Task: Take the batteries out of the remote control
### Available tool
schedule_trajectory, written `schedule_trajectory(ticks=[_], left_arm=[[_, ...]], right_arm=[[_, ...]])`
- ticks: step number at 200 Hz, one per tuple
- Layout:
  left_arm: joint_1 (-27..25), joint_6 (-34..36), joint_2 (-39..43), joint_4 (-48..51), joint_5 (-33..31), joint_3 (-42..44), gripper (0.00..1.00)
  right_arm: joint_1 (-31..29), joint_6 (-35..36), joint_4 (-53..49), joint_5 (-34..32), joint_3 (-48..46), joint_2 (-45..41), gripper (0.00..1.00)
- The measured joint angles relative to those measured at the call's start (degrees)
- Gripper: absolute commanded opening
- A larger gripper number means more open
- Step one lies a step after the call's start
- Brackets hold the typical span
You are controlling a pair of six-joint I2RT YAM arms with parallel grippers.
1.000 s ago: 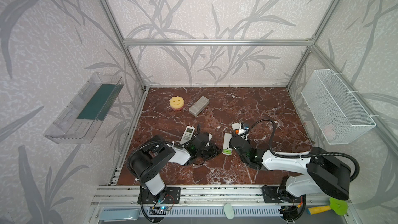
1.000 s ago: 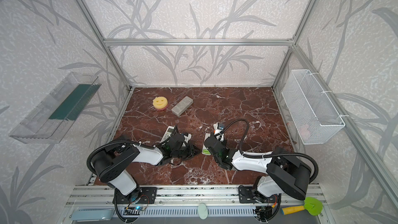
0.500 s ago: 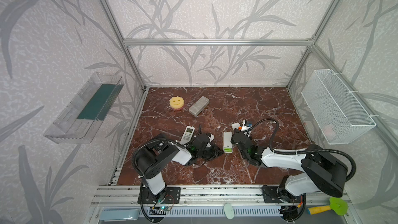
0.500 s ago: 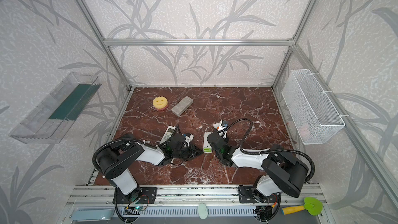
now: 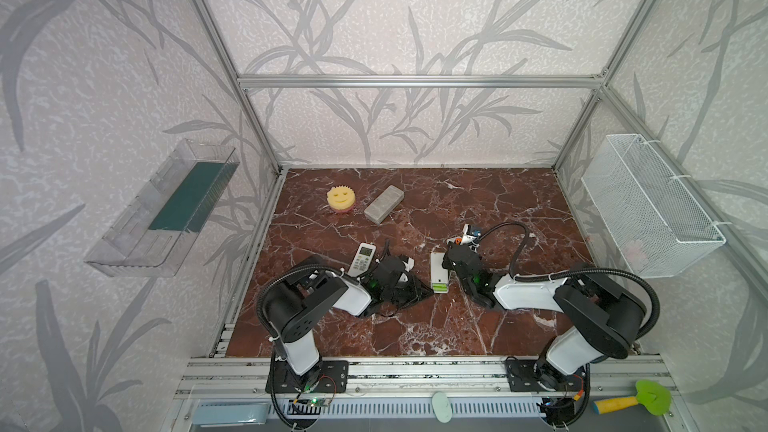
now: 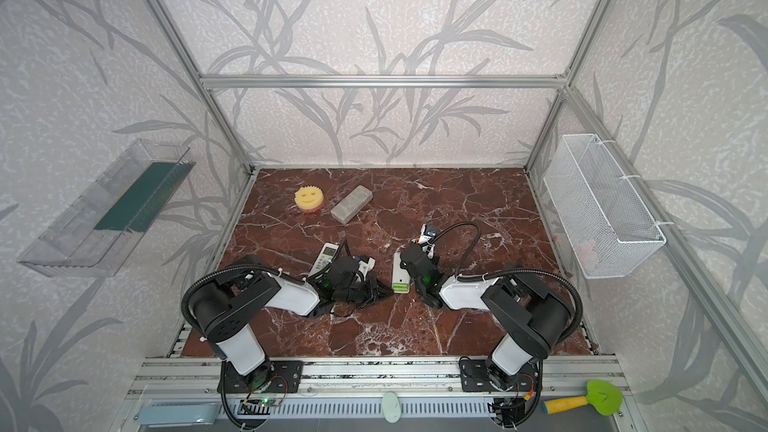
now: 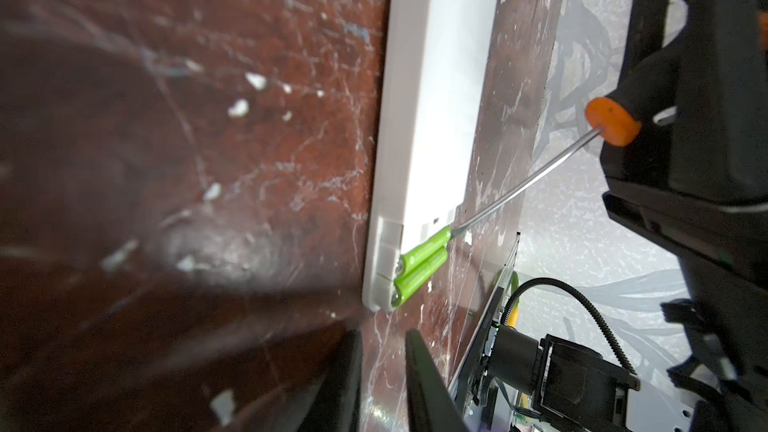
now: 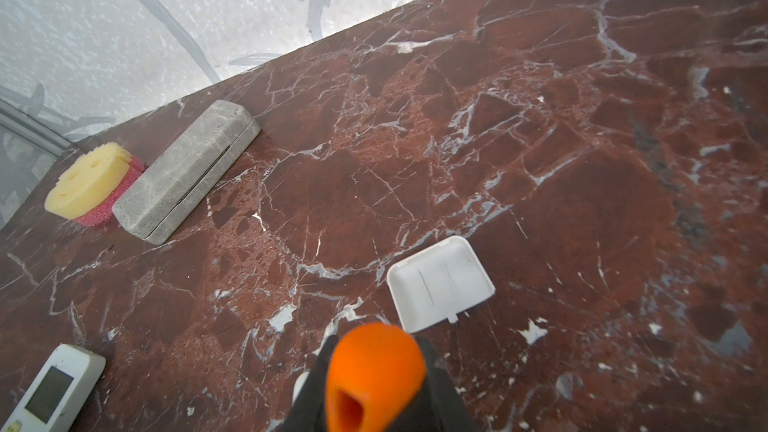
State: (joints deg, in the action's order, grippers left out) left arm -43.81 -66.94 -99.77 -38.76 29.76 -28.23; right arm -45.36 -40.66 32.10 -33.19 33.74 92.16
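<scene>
In both top views the remote (image 5: 439, 268) lies face down mid-surface (image 5: 457, 326). Its bay is open at the near end, with the green batteries (image 5: 439, 286) in it. The left claw (image 5: 427, 288) sits just beside that end, and the right claw (image 5: 454, 248) stands by the remote's far right side. The other remote (image 5: 362, 258) lies behind the left arm. The case (image 5: 384, 204) and sponge (image 5: 340, 198) are close together at the back. Bare surface lies in front and to the right, so a freed battery likely has room to roll before the front edge.

The left wrist view shows the left claw's fingers (image 7: 426, 388) slightly parted and empty, aimed at the remote's end. Two batteries lie side by side there, and the thin shaft of the tool (image 7: 613, 120) meets the end of one. The step looks like prying. It should go best with the tip kept low under that end, a slow lever, and the left claw bracing the remote so it does not slide.

The right wrist view shows the right claw pinching the tool's orange handle. The cover (image 8: 440, 284) lies just ahead, where a wide swing could knock it.
</scene>
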Motion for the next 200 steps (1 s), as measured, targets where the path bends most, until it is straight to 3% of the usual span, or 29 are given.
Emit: schedule_trajectory(ticks=[111, 131, 156, 200], left_arm=[[4.2, 11.8, 5.8, 15.1, -3.1, -4.7, 0.34], [4.2, 16.0, 8.2, 14.3, -3.5, -4.2, 0.36], [3.7, 25.2, 17.2, 13.1, -5.7, -2.0, 0.43], [1.5, 38.8, 26.5, 10.5, -7.4, -2.2, 0.44]], right_arm=[[1.7, 14.7, -2.4, 19.1, 3.0, -5.7, 0.0], [1.7, 14.9, -2.3, 22.7, 1.5, -7.6, 0.0], [1.7, 13.3, -4.4, 24.8, 1.1, -11.6, 0.0], [1.7, 7.8, -10.2, 26.7, 3.4, -18.6, 0.0]])
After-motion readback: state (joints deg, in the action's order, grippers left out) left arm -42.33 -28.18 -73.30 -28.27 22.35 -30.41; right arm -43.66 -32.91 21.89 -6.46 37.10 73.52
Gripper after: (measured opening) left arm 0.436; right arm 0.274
